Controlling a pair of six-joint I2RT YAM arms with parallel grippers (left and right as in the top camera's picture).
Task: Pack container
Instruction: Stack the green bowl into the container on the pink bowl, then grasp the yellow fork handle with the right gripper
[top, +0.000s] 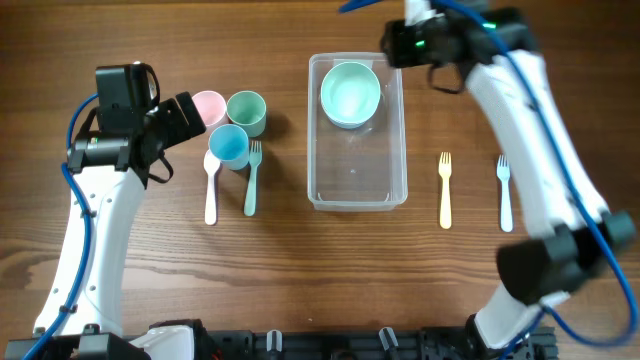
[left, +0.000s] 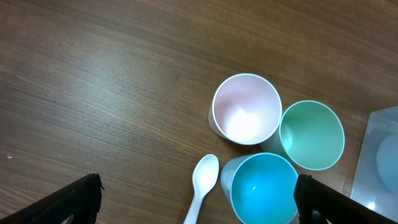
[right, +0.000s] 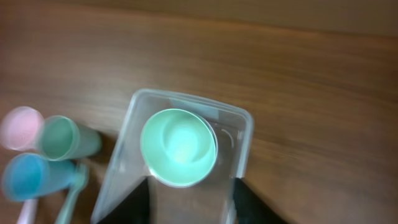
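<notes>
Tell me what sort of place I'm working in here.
Probably a robot test bench staged like a dining table, not a real kitchen: a wooden table, a clear container holding a mint bowl, and pastel cups and forks laid out neatly on either side.

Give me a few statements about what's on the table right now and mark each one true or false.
1. A green bowl sits inside the container. True.
2. The yellow fork lies in the container. False: it lies on the table beside it.
3. The pink cup, green cup and blue cup stand together outside the container. True.
4. The left gripper holds the blue cup. False: it is open and holds nothing.
5. The white spoon lies in the green bowl. False: it lies on the table by the blue cup.
</notes>
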